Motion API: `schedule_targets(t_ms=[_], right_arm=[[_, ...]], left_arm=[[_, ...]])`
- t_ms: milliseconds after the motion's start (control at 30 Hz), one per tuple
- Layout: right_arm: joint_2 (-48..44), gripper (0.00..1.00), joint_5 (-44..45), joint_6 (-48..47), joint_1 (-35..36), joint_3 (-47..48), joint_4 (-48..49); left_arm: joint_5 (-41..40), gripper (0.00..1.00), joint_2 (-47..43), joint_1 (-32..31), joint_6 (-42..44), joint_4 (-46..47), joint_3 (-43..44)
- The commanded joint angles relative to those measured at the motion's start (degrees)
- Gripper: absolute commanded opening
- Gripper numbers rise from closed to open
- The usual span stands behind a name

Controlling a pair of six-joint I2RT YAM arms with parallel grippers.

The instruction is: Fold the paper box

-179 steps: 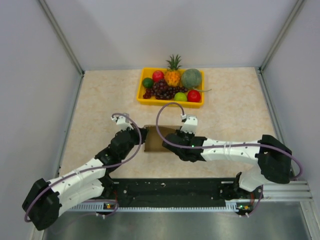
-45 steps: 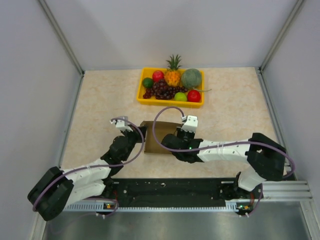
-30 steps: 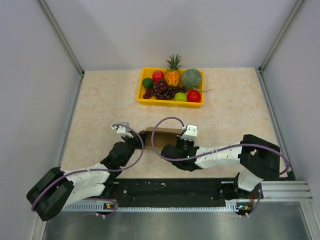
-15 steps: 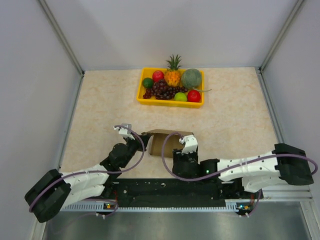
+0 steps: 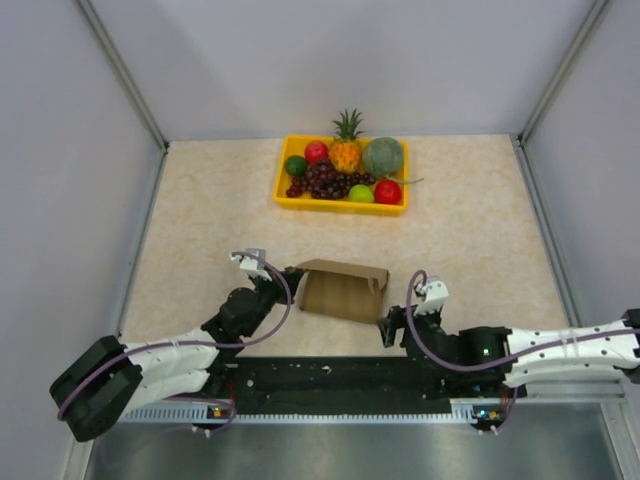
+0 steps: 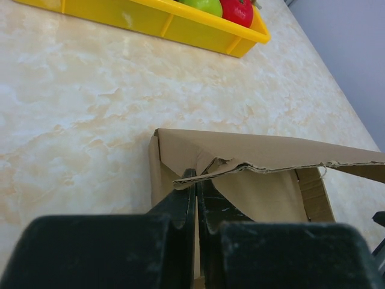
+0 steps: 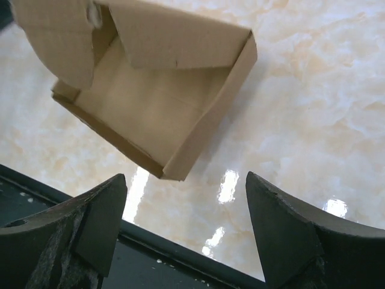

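Note:
The paper box [image 5: 345, 290] is a brown cardboard carton, partly folded, with a lid flap raised over its open tray. It sits near the table's front edge. My left gripper [image 5: 289, 280] is shut on the torn edge of a flap at the box's left end [image 6: 198, 174]. In the left wrist view the flap [image 6: 271, 156] spreads to the right over the inside. My right gripper [image 5: 391, 326] stands open just off the box's near right corner and holds nothing. In the right wrist view the open box [image 7: 156, 102] lies beyond the spread fingers [image 7: 102, 211].
A yellow tray [image 5: 340, 207] of fruit stands at the back centre, its rim [image 6: 180, 24] also in the left wrist view. A black rail [image 5: 330, 380] runs along the near edge, right under my right gripper. Grey walls close both sides.
My right gripper has opened, let go of the box and drawn back to the right along the near edge. The box has shifted a little rightward. The left gripper keeps its hold.

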Motion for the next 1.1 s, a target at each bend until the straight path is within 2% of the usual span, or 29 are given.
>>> schedule_targets(t_ms=[0, 33, 133, 167, 233, 267, 300, 333, 367, 433, 500, 533, 633, 667, 733, 800, 967, 1033, 1067], right_arm=[[-9.2, 0.79, 1.0, -5.0, -2.1, 3.6, -5.8], [-10.5, 0.79, 1.1, -6.8, -2.9, 4.6, -7.2], [-13.3, 0.80, -5.8, -11.8, -12.8, 10.5, -7.7], [-11.4, 0.78, -15.5, -13.3, -23.2, 12.7, -7.6], [-6.0, 0.76, -28.1, -16.7, -34.8, 20.4, -6.9], [1.4, 0.74, -43.0, -17.0, -44.7, 23.1, -6.9], [6.3, 0.71, -50.2, -16.9, -48.4, 28.0, -6.4], [10.4, 0.58, -55.7, -17.3, -50.0, 30.5, -6.2], [13.6, 0.52, -59.4, -18.1, -50.1, 33.3, -6.2], [18.2, 0.46, -59.6, -16.6, -48.2, 38.2, -1.0], [20.1, 0.42, -64.3, -13.1, -48.0, 37.8, 5.8], [21.4, 0.40, -68.7, -8.7, -48.0, 37.2, 11.8], [26.7, 0.33, -75.0, 0.3, -45.2, 32.2, 23.3], [27.6, 0.33, -74.9, 1.5, -44.2, 29.1, 30.1], [29.9, 0.33, -73.6, 4.1, -41.9, 26.6, 33.2], [31.9, 0.32, -73.9, 6.2, -40.6, 23.1, 40.5], [38.4, 0.33, -72.7, 7.7, -37.8, 19.2, 46.6], [40.0, 0.32, -73.2, 8.2, -37.8, 17.8, 50.3], [40.6, 0.33, -73.0, 8.0, -37.8, 16.9, 51.0]], left_arm=[[-1.1, 0.00, -1.3, -0.8, 0.7, -2.8, -6.6], [-1.3, 0.00, -1.4, -0.9, 1.0, -2.8, -6.6], [-1.1, 0.00, -1.0, -1.0, 1.7, -3.1, -6.3], [-1.0, 0.00, -1.0, -1.0, 1.8, -3.3, -6.4], [-1.0, 0.00, -0.9, -1.2, 1.9, -3.3, -6.3], [-1.1, 0.00, -0.9, -1.2, 2.0, -3.3, -6.2], [-0.9, 0.00, -0.6, -1.3, 2.2, -3.5, -6.1], [-1.2, 0.00, -0.6, -1.4, 2.3, -3.8, -6.1], [-1.3, 0.00, -0.8, -1.4, 2.5, -4.1, -5.6], [-1.1, 0.00, -1.1, -1.7, 2.5, -5.6, -5.1], [-0.5, 0.00, -1.5, -1.8, 2.8, -6.8, -4.0], [-0.4, 0.00, -1.6, -1.9, 2.9, -8.0, -3.9], [-0.5, 0.00, -1.6, -1.9, 2.8, -8.1, -3.9], [-0.5, 0.00, -1.6, -2.0, 3.2, -8.3, -3.9], [-0.4, 0.00, -2.0, -2.0, 3.3, -8.7, -3.9], [-0.4, 0.00, -2.5, -2.1, 3.4, -9.3, -3.9], [0.9, 0.00, -1.9, -2.4, 4.2, -9.6, -3.9], [2.1, 0.03, -2.2, -2.4, 4.1, -9.9, -3.9], [2.8, 0.10, -2.3, -2.4, 4.1, -10.2, -3.9]])
